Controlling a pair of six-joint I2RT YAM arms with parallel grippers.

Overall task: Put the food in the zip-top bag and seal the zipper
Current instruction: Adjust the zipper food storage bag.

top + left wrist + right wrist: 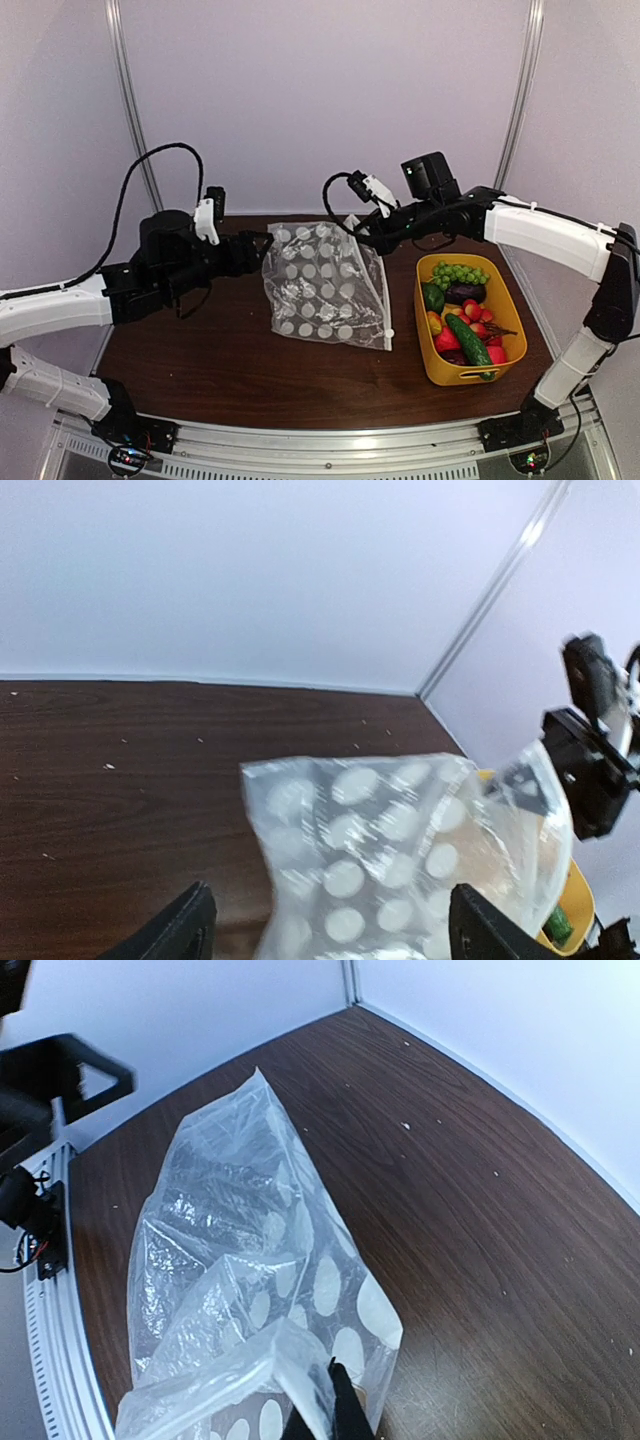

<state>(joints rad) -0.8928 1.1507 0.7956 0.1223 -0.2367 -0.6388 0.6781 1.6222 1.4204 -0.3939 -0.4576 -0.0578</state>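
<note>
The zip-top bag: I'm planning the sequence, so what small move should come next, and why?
Probably bring the open left gripper to the zipper edge and pinch one lip. The right gripper is shut on the zip-top bag corner, the bag is empty and the food sits in the yellow tub, so the mouth seems to need opening first.
</note>
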